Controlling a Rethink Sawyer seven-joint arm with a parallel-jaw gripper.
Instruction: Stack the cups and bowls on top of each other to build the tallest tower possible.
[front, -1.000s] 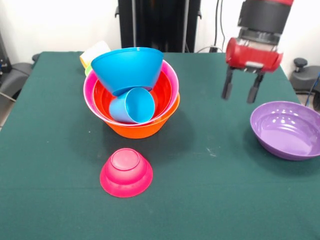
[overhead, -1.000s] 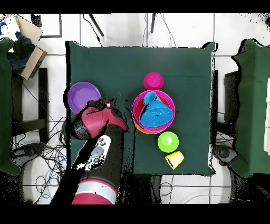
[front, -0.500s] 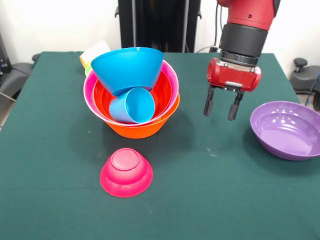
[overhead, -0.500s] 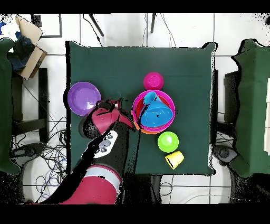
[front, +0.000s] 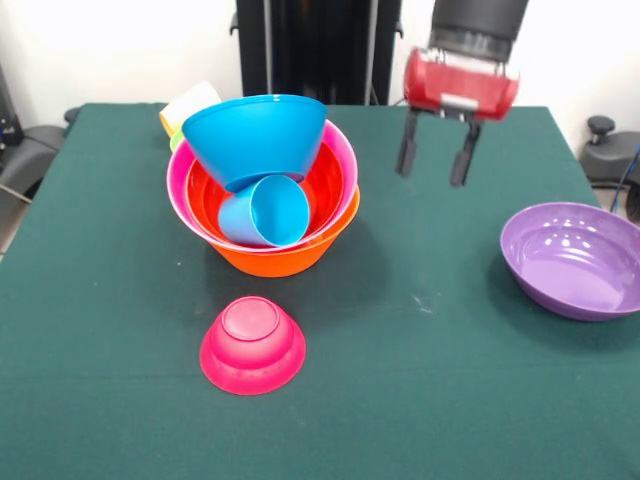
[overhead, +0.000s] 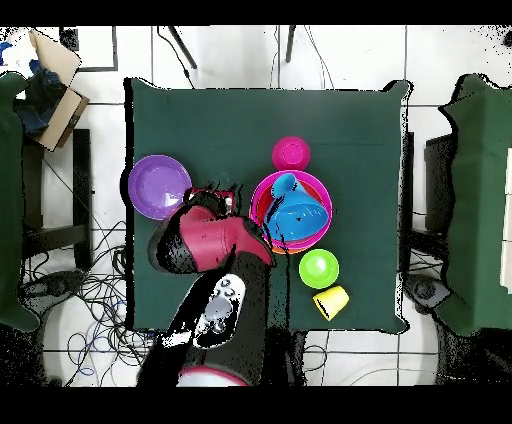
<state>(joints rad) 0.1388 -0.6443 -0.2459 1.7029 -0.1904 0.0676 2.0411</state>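
Note:
The tower stands left of centre: a large orange bowl (front: 285, 258) holds a pink bowl (front: 344, 152) and a red-orange bowl (front: 325, 185). A light blue cup (front: 265, 211) lies on its side inside, and a blue bowl (front: 255, 133) rests tilted on top. The tower also shows in the overhead view (overhead: 292, 212). My gripper (front: 433, 160) hangs open and empty above the table, to the right of the tower and apart from it. A small magenta bowl (front: 252, 345) sits upside down in front of the tower. A purple bowl (front: 575, 260) stands upright at the right. The teal bowl is hidden.
A yellow-orange cup (front: 190, 103) lies behind the tower, with a green bowl (overhead: 319, 268) next to it; the cup also shows in the overhead view (overhead: 331, 300). My arm (overhead: 210, 240) reaches over the table between the purple bowl (overhead: 158, 186) and the tower.
My open gripper has moved from above the purple bowl towards the tower, dipped, then risen higher. The bowls and cups have not moved.

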